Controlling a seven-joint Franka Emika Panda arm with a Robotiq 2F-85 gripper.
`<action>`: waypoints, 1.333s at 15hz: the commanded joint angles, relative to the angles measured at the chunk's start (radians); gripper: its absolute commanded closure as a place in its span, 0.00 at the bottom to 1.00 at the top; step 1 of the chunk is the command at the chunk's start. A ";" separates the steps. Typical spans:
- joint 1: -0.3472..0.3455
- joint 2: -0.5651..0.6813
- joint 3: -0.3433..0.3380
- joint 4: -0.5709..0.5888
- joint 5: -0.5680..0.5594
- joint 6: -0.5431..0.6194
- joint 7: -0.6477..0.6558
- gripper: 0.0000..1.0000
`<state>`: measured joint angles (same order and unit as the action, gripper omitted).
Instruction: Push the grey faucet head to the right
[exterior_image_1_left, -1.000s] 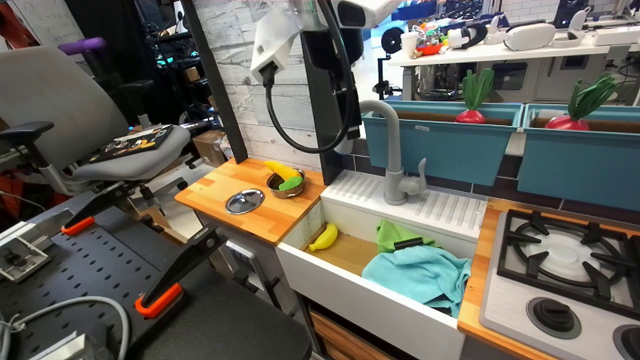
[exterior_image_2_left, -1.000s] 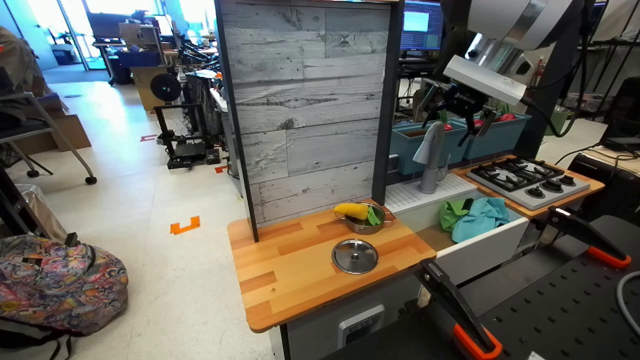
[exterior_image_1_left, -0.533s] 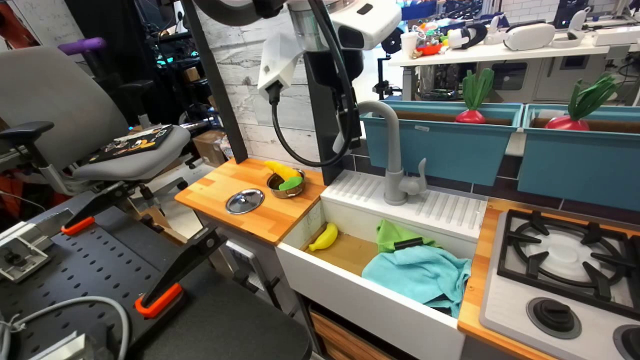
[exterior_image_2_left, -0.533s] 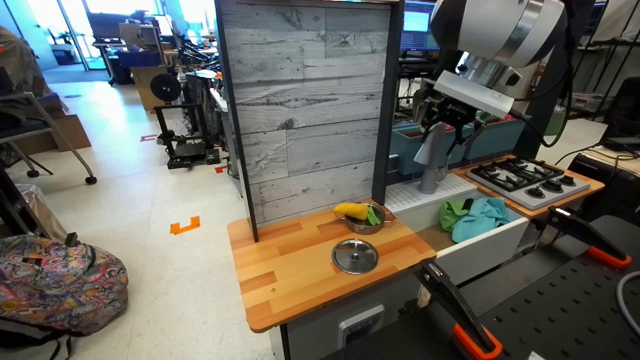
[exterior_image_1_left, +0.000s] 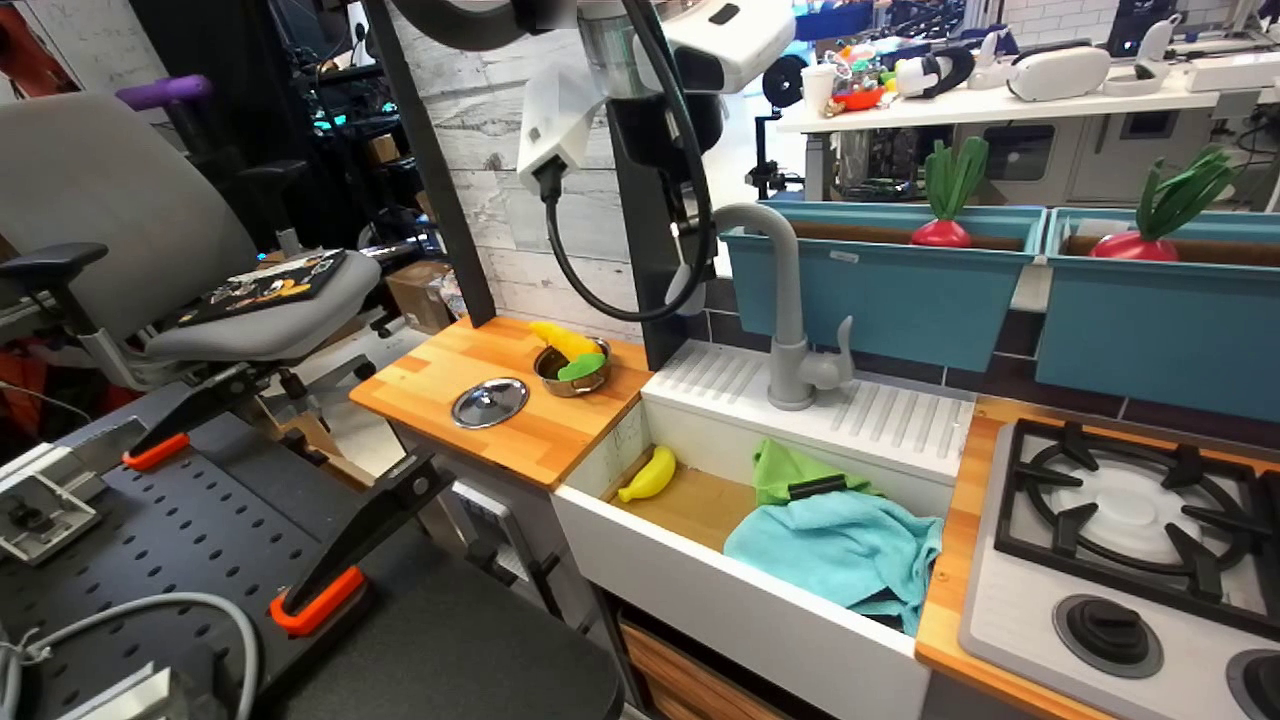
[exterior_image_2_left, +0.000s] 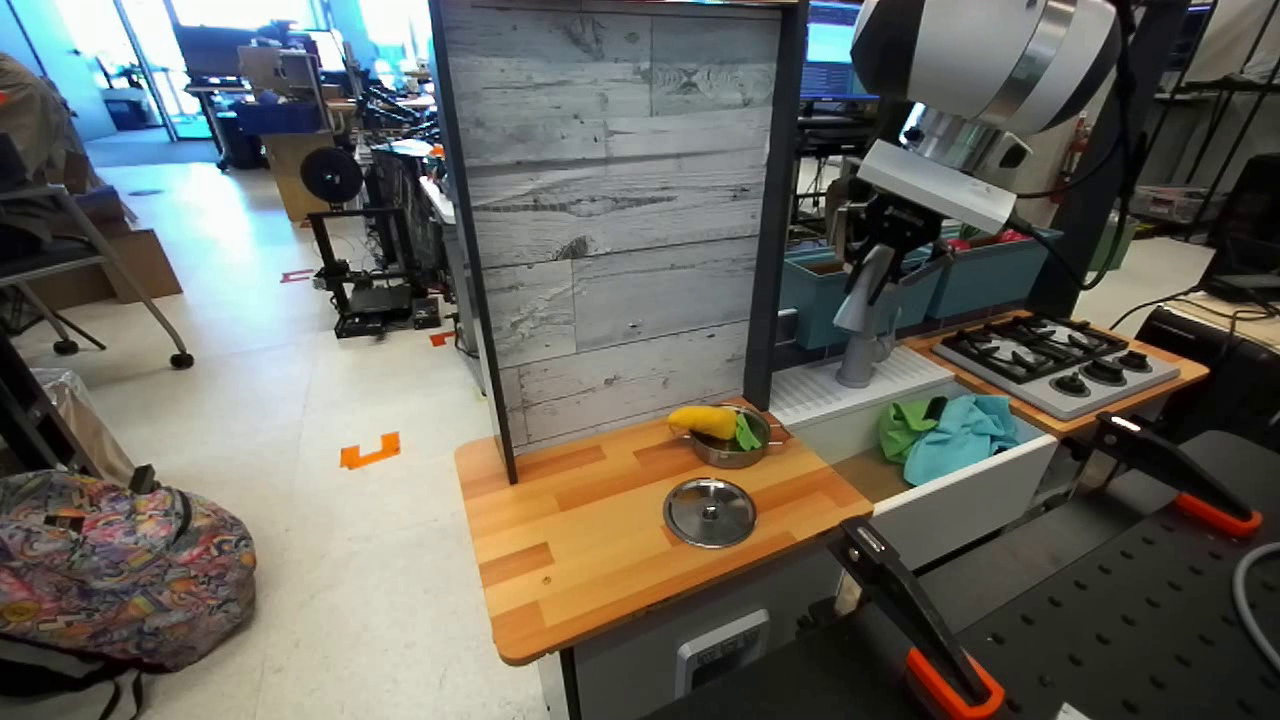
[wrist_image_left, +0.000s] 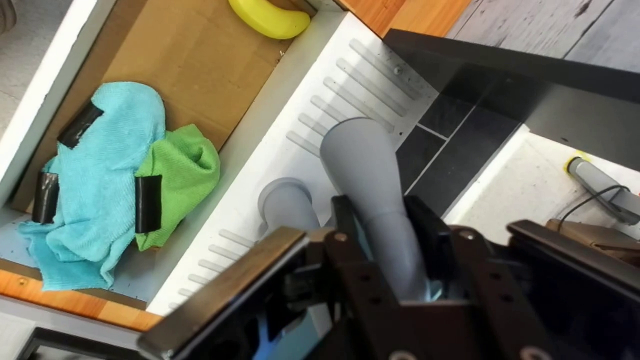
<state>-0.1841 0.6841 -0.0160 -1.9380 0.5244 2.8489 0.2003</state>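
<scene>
The grey faucet head (exterior_image_1_left: 787, 290) rises from the white ledge behind the sink, its tube arching over to a downturned spout (exterior_image_2_left: 853, 308). In the wrist view its flared spout end (wrist_image_left: 360, 150) points away between the jaws. My gripper (wrist_image_left: 377, 205) is shut on the upper part of the tube, with a black finger (wrist_image_left: 344, 212) on each side. A thin gap shows along the lower part of one finger. From an exterior view, the gripper (exterior_image_2_left: 872, 275) sits over the top of the arch. In another exterior view the cable and wrist partly hide the fingers.
Teal planters (exterior_image_1_left: 890, 290) stand close behind the faucet, and a dark post (exterior_image_1_left: 650, 200) rises beside it. The sink holds a yellow banana (exterior_image_1_left: 650, 474), a blue towel (exterior_image_1_left: 840, 545) and a green cloth (exterior_image_1_left: 785, 468). A stove (exterior_image_1_left: 1130, 530) lies beyond.
My gripper has come down over the faucet's arch, and its fingers have closed from wide apart onto the tube. The faucet itself has hardly shifted.
</scene>
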 joint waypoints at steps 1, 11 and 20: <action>-0.011 0.016 -0.001 -0.014 -0.041 0.010 0.003 0.92; -0.070 -0.048 0.002 -0.087 -0.078 -0.032 -0.116 0.92; -0.138 -0.084 0.008 -0.115 -0.076 -0.041 -0.217 0.92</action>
<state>-0.2567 0.6508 0.0153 -1.9851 0.4913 2.8323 0.0154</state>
